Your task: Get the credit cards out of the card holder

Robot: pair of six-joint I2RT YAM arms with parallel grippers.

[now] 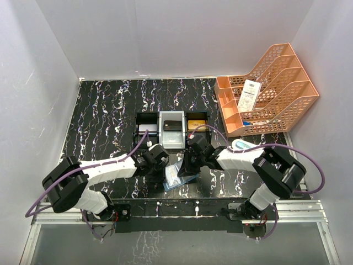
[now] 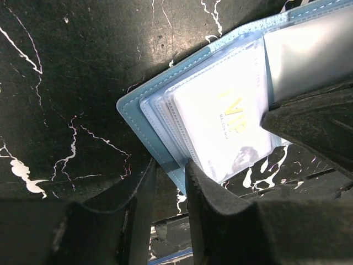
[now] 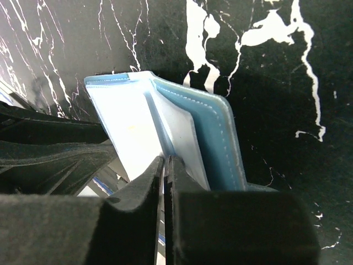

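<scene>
Teal holder (image 1: 179, 175) sits open at the middle of the table's (image 1: 105, 110) near edge. Right gripper (image 3: 165, 160) is closed, pinching a pocket leaf. Left gripper (image 2: 171, 171) is nearly closed around the holder's corner, grip unclear. Cards (image 1: 172, 125) sit in the tray (image 1: 172, 141); a pale card (image 2: 226, 127) is still pocketed.

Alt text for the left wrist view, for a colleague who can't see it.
Open teal card holder on the black marbled table, its clear pockets showing a white card lettered VIP. The left gripper straddles its near edge, fingers narrowly apart; the right gripper's finger overlaps the pockets at right.
</scene>
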